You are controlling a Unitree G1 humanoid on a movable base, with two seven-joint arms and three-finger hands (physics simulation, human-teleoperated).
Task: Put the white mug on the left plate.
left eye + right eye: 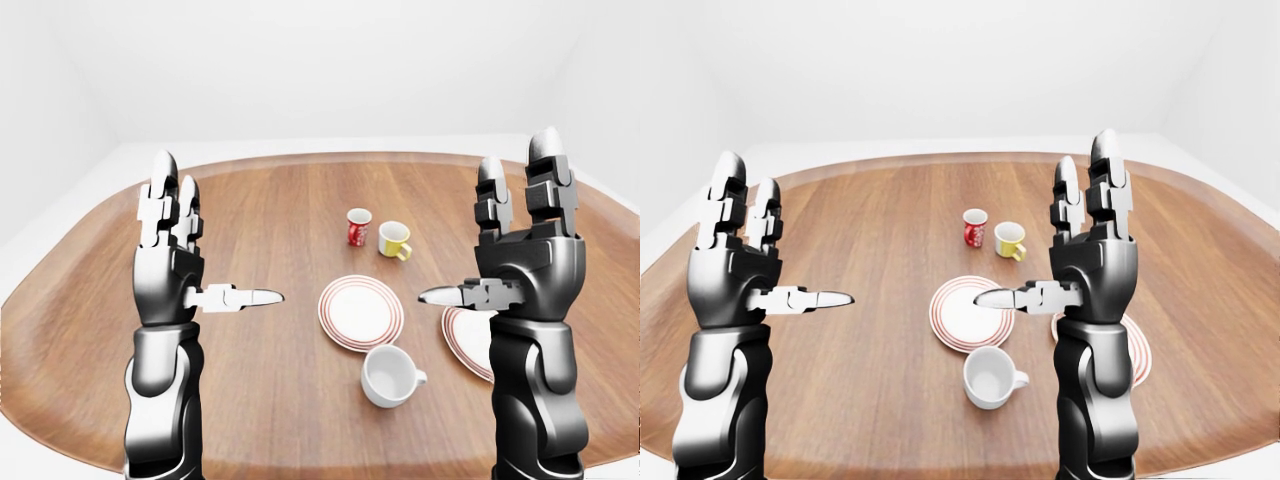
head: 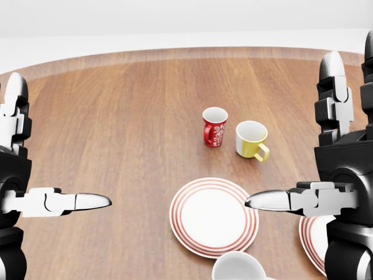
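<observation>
White-walled room; round wooden table (image 1: 270, 220) with raised rim. Left hand (image 1: 170, 260) and right hand (image 1: 520, 255) upright over it, fingers spread, empty. Left plate (image 1: 361, 311), red-ringed, mid-table; right plate (image 1: 468, 340) beside it. White mug (image 1: 390, 376) upright just below left plate, off it. Yellow mug (image 1: 394, 239), red mug (image 1: 358, 227) to its left.

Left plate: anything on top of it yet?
Nothing sits on the left plate; its white centre shows bare. The white mug stands upright on the table just below it in the left-eye view. The right hand covers part of the right plate.
</observation>
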